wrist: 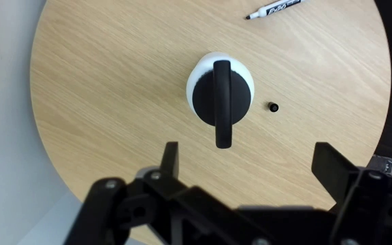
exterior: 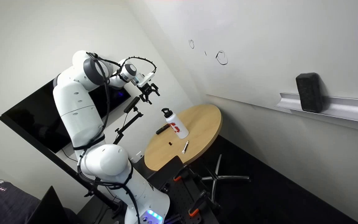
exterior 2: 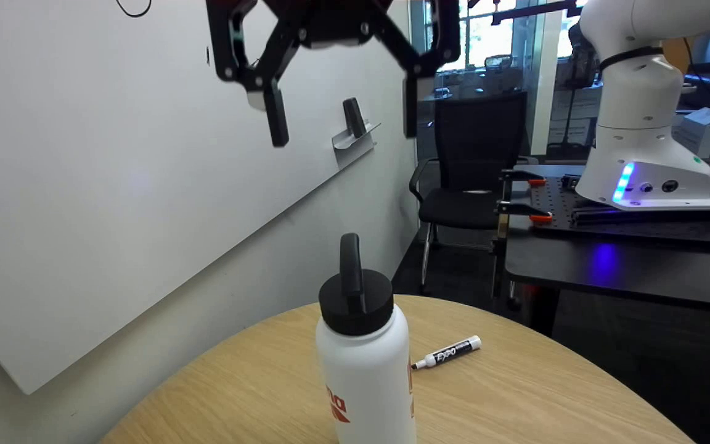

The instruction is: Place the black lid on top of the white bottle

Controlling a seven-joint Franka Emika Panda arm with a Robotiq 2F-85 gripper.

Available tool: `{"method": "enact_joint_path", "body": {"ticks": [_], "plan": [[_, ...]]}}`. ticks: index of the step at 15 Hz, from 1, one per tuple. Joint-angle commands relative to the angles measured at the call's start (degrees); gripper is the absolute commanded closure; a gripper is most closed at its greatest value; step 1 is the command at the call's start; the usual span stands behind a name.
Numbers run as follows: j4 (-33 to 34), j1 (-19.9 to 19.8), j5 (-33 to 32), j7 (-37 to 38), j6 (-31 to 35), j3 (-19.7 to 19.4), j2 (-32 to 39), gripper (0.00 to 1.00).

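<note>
The white bottle (exterior: 179, 128) with a red mark stands on the round wooden table (exterior: 205, 115); it also shows in an exterior view (exterior 2: 364, 370) and the wrist view (wrist: 213, 57). A black lid with a loop handle (exterior 2: 358, 305) sits on its top, also in the wrist view (wrist: 204, 98); how tightly is not clear. A tiny black cap (wrist: 273, 107) lies on the table beside the bottle, also in an exterior view (exterior: 170, 143). My gripper (exterior 2: 344, 140) is open and empty, above the bottle and apart from it; its fingers also show in the wrist view (wrist: 247, 144).
An uncapped marker (wrist: 279, 7) lies on the table near the bottle, also in an exterior view (exterior 2: 452, 353). A dark bar (exterior: 162, 128) is behind the bottle. A whiteboard (exterior 2: 145, 185) stands along the table's side, with a black block (exterior: 309, 92) on its ledge.
</note>
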Motion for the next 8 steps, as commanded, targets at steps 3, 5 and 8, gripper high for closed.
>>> {"method": "enact_joint_path", "body": {"ticks": [3,5,8], "plan": [[-7.3,-4.4,6.3,-0.5,-4.2,-0.1,-11.1,0.0],[-9.8,-6.1,8.5,-1.0,-3.5,-0.1,-13.3,0.0],[-12.7,-8.1,10.5,-2.0,-1.9,0.0,-14.7,0.0]]}}
